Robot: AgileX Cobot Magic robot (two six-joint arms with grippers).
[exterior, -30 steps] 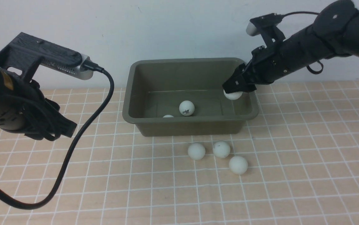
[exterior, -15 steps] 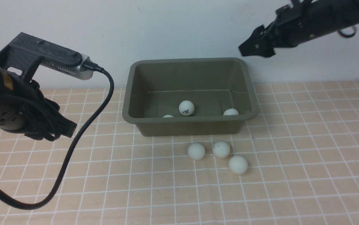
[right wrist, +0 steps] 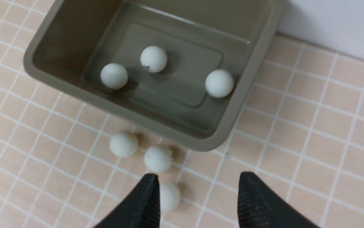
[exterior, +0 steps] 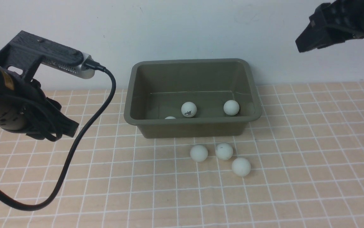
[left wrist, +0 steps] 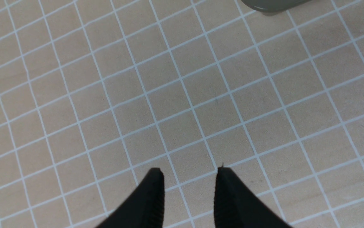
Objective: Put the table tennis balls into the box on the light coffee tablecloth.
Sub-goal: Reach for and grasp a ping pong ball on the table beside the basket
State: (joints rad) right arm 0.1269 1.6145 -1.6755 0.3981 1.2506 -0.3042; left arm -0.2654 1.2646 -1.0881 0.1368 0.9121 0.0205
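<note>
Peach-tan gridded tablecloth (exterior: 296, 158) under a plain white wall (exterior: 182, 28). I see three matte white table tennis balls (exterior: 188, 109) inside the olive-green box (exterior: 194, 128), and three loose balls (exterior: 224, 151) just in front. The left gripper (left wrist: 190, 172) and right gripper (right wrist: 198, 175) both gape, empty.

six balls (exterior: 189, 109), one box (exterior: 194, 129), one tablecloth (exterior: 296, 158)

Front view faces forward over the box (exterior: 194, 129); high right wrist view shares it; left wrist view looks down close on the tablecloth (left wrist: 182, 95).
</note>
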